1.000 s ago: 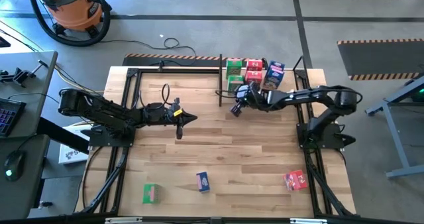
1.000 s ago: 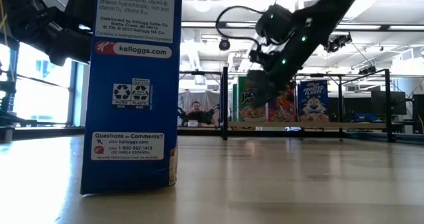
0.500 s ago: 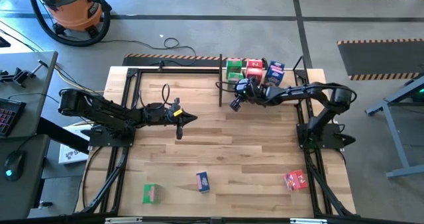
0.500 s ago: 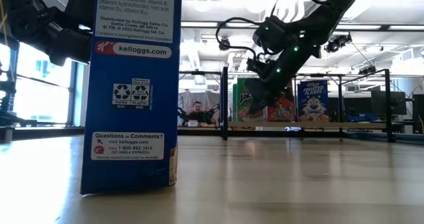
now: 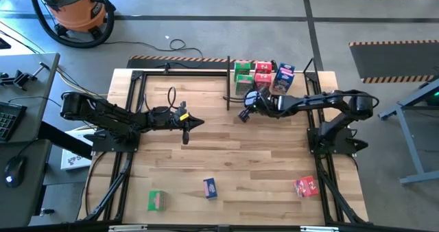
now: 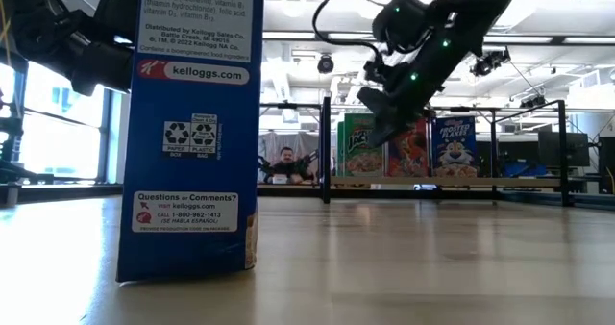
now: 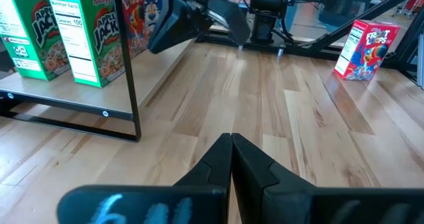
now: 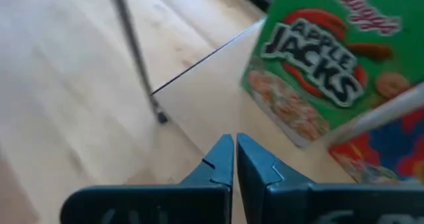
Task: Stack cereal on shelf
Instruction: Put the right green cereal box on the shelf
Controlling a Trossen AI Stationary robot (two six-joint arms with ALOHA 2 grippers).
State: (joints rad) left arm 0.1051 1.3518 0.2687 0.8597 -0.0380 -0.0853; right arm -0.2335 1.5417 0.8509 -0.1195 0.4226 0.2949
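High view, contents by size. Wooden table (image 5: 233, 156): light planks, carrying black base frames along both sides. Orange shop vacuum (image 5: 70, 9): on the floor beyond the table's far left corner. Left arm (image 5: 110, 114): stretched across the table toward the middle; left gripper (image 5: 195, 123) hangs over bare wood, fingers pressed together, holding nothing. Right arm (image 5: 322, 103): reaches from the right side toward the far edge; right gripper (image 5: 244, 112) sits just in front of the shelf, near the upright post, fingers closed together and empty. Shelf (image 5: 228, 84): thin black rod rack at the far edge, its tall divider post standing to the left of the boxes. Cereal on the shelf: green boxes (image 5: 242, 74), red boxes (image 5: 263, 73) beside them, and a blue box (image 5: 285, 75) at the right end, set close together; how many of each cannot be told from above. Loose cereal near the front edge, well apart from each other: one loose green box (image 5: 156, 200) at the left, one loose blue box (image 5: 210, 188) in the middle, one loose red box (image 5: 306, 186) at the right.
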